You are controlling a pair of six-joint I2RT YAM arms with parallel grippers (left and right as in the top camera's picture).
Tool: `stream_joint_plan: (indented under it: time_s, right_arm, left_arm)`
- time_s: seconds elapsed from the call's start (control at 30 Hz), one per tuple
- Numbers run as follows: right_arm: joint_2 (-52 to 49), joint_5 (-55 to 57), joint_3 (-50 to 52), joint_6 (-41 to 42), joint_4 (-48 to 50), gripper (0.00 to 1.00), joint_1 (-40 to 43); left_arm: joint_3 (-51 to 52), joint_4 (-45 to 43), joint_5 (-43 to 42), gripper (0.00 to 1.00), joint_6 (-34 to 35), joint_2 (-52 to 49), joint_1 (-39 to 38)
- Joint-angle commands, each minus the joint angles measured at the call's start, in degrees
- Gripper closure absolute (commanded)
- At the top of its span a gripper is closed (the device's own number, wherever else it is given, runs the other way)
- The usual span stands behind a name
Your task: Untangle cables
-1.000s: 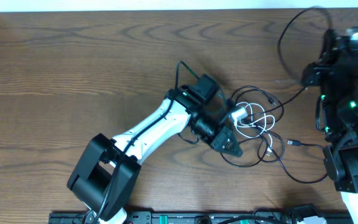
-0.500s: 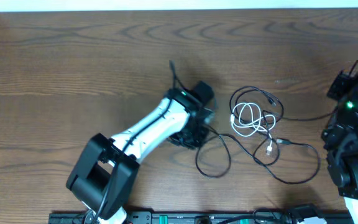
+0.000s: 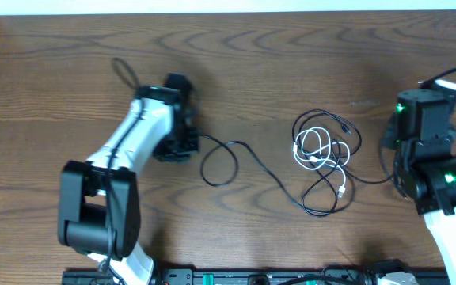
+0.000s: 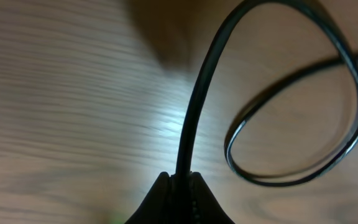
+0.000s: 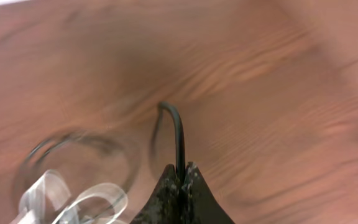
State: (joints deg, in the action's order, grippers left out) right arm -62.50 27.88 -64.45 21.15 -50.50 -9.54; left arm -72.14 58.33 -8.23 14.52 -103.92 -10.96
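A knot of thin black cables (image 3: 329,162) with a short white cable (image 3: 313,150) coiled in it lies right of centre on the wooden table. One black cable (image 3: 236,154) runs left out of the knot, makes a loop and ends at my left gripper (image 3: 190,142). In the left wrist view that gripper (image 4: 180,179) is shut on this black cable (image 4: 194,112), which curls into a loop ahead. My right gripper (image 5: 180,171) is shut on another black cable (image 5: 178,134), with the white cable (image 5: 73,198) blurred at the lower left. From overhead the right arm (image 3: 422,131) hides its fingers.
The table's back edge (image 3: 212,11) runs along the top. A black rail (image 3: 252,277) lines the front edge. The left arm's base (image 3: 97,222) stands at the front left. A thick arm wire (image 3: 125,73) loops behind the left wrist.
My left gripper has swung far to the left with a black cable, drawing a long strand out of the knot. The right arm has moved down and inward beside the knot.
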Motion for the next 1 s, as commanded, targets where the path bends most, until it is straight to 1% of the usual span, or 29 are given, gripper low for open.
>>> stream_joint_plan:
  time_s: [0.0,0.1,0.17,0.3,0.47,0.6,0.7,0.83,0.97]
  right_arm:
    - [-2.5,-27.8,-0.3,6.4,-3.7,0.99,0.5]
    - [-5.1,-37.5,-0.2,6.7,-7.6,0.99,0.3]
    - [-6.8,-40.9,-0.2,6.7,-9.8,0.99,-0.1]
    - [-10.0,-41.7,-0.1,6.2,-13.8,0.99,-2.0]
    - [-12.0,-43.0,0.2,6.3,-13.9,0.99,-5.8]
    - [-12.1,-50.1,0.2,6.2,-10.0,0.99,-11.5]
    - [-12.1,-52.6,0.2,6.3,-6.0,0.99,-16.2]
    - [-12.2,-52.5,0.2,6.2,0.5,0.99,-23.5]
    - [-12.4,-47.5,0.2,6.2,7.8,0.99,-30.6]
  left_arm:
    - [-0.7,-0.6,1.4,0.92,3.7,0.4,6.4]
    - [-0.7,-1.5,1.4,0.92,7.3,0.4,10.2]
    - [-0.7,-1.9,1.4,0.92,9.1,0.4,12.0]
    - [-0.4,-2.3,1.4,0.93,10.0,0.4,13.5]
    - [-0.2,-2.5,1.4,0.92,10.0,0.2,13.2]
    - [-0.1,-2.5,1.4,0.92,10.0,0.2,13.2]
    - [-0.1,-2.5,1.4,0.92,10.0,0.2,13.2]
    - [-0.1,-2.5,1.4,0.92,10.0,0.2,13.2]
    - [-0.1,-2.7,1.4,0.92,10.0,0.2,13.2]
